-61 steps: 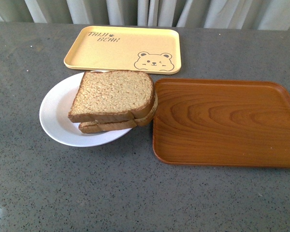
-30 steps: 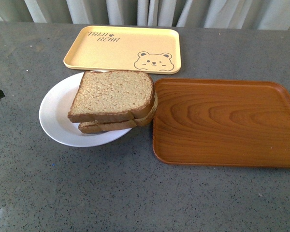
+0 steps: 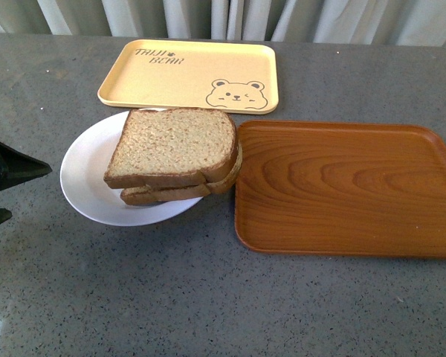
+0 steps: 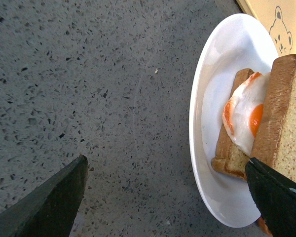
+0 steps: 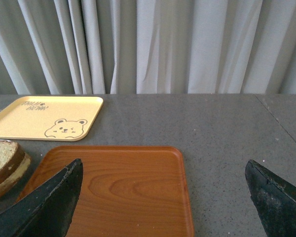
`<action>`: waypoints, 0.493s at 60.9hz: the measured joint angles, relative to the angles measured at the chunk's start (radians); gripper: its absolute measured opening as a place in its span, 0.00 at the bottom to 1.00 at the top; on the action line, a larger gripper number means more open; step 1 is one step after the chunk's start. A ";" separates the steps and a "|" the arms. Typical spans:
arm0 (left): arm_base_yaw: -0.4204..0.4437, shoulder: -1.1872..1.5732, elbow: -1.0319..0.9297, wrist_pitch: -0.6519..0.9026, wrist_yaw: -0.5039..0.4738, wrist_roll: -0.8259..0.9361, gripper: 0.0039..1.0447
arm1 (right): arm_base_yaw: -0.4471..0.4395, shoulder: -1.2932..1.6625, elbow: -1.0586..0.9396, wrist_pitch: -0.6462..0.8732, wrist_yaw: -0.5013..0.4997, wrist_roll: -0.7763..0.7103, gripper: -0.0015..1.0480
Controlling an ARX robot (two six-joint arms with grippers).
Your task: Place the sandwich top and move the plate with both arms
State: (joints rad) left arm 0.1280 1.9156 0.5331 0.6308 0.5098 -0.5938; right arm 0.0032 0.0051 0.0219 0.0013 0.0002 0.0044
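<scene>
The white plate (image 3: 85, 178) sits left of centre on the grey table. On it lies a sandwich with the brown speckled sandwich top (image 3: 175, 141) stacked over a lower slice. In the left wrist view the top slice (image 4: 286, 113) covers a fried egg (image 4: 246, 113) on the lower slice (image 4: 227, 153). My left gripper (image 3: 30, 192) is open and empty at the left edge, just left of the plate's rim. In its own view (image 4: 166, 163) one finger is over the plate (image 4: 212, 113). My right gripper (image 5: 163, 165) is open and empty short of the wooden tray, out of the front view.
A brown wood-grain tray (image 3: 346, 190) lies right of the plate, touching the sandwich's edge. It also shows in the right wrist view (image 5: 113, 187). A yellow bear-print tray (image 3: 189, 74) lies behind the plate. Curtains hang behind the table's far edge.
My left gripper's fingers have come into the front view from the left edge and moved toward the plate. The plate, sandwich and trays have not moved.
</scene>
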 joint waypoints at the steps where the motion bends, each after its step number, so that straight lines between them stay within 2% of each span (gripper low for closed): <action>1: -0.002 0.003 0.002 0.001 0.000 -0.002 0.92 | 0.000 0.000 0.000 0.000 0.000 0.000 0.91; 30: -0.097 0.062 0.052 0.023 -0.037 -0.128 0.92 | 0.000 0.000 0.000 0.000 0.000 0.000 0.91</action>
State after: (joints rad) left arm 0.0311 1.9774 0.5850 0.6540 0.4728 -0.7216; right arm 0.0032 0.0051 0.0219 0.0013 0.0002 0.0044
